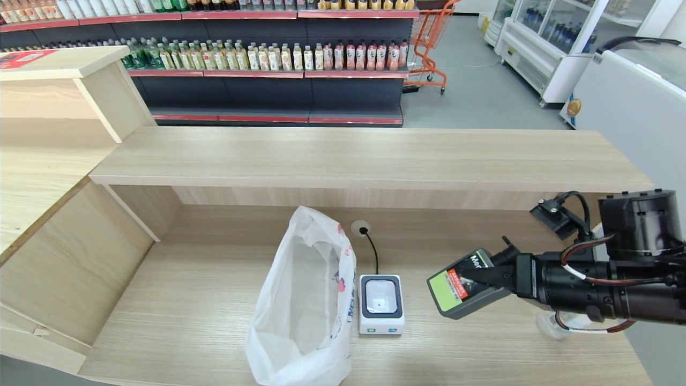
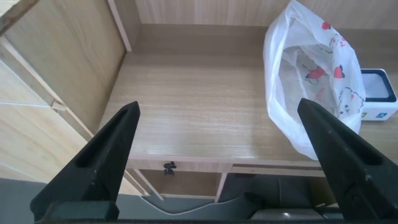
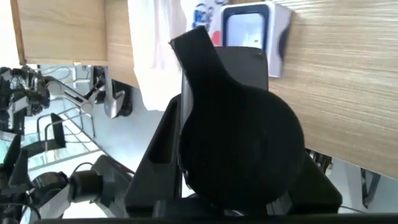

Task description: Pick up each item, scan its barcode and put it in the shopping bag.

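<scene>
Right gripper: closed on one end of a dark box with a green and red label, held in the air above the counter.
Shopping bag: white, standing open on the counter.
Scanner: white, lying flat, window up, just beside the bag, between it and the box.
Left gripper: fingers spread wide, empty, over the counter's near edge.
</scene>
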